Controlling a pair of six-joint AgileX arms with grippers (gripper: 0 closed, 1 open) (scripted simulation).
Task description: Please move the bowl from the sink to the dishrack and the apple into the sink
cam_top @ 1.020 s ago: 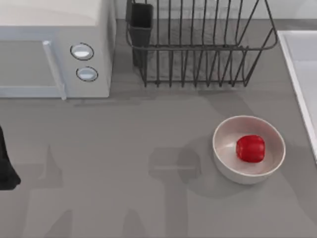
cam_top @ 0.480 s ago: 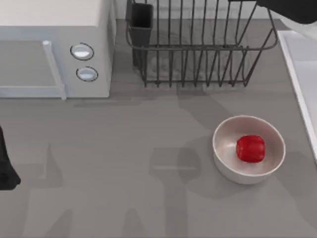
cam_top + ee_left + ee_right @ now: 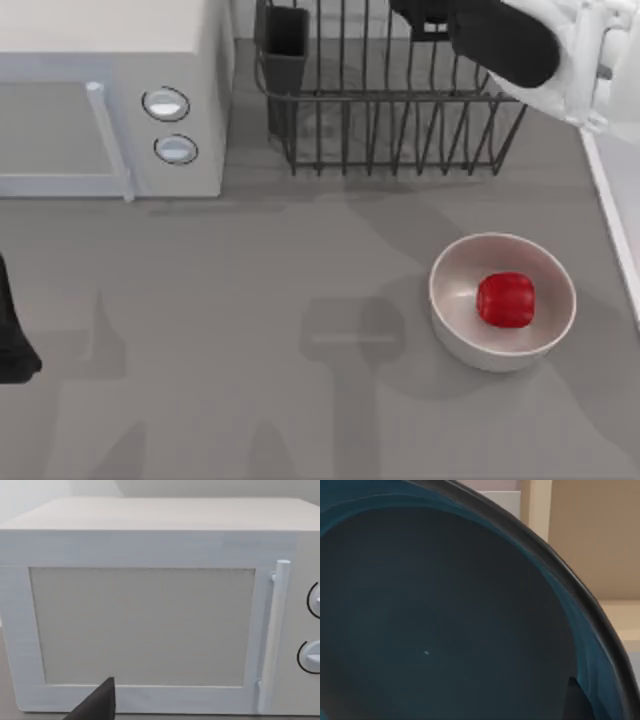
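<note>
One rigid, glossy bowl [image 3: 435, 625] is seen filling the right wrist view, the right arm [image 3: 520, 45] over the dishrack [image 3: 400, 100]; a rim grip is judged safest. Right hand closure cannot be told. Left arm [image 3: 12, 330] is parked.

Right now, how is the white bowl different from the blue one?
The white bowl sits on the table with the apple inside it; the blue bowl fills the right wrist view with nothing seen in it. The white bowl is pale inside; the blue bowl is dark teal. The right arm hangs over the dishrack. Both are round.
</note>
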